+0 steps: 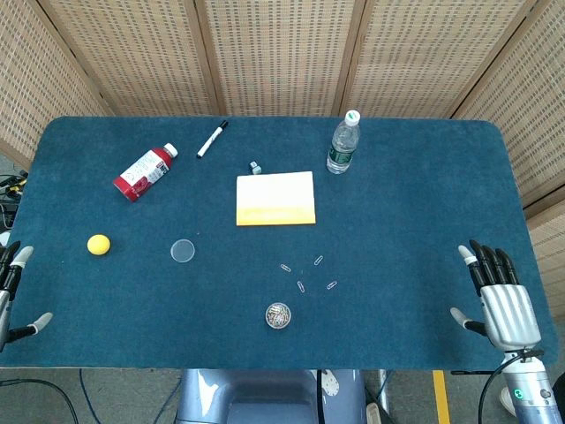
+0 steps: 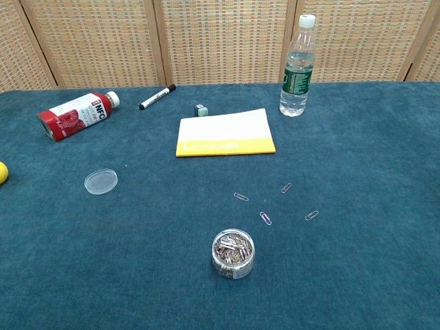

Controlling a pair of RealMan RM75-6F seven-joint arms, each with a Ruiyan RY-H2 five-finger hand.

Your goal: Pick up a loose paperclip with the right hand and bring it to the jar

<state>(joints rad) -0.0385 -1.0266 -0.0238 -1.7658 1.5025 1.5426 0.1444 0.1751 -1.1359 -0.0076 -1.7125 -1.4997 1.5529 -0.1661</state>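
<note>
Right robot hand [image 1: 501,296]: released, empty, well right of jar [image 1: 278,315]; should pinch the nearest loose paperclip [image 1: 331,285] flat off bench.

1. head view: high above the near edge, looking steeply down; whole tabletop [image 1: 424,291] in frame.
2. chest view: lower, nearer, facing across toward the wicker screens [image 2: 227,41].
3. shared: jar [image 1: 278,315], notepad [image 1: 275,198], water bottle [image 1: 343,143].
</note>
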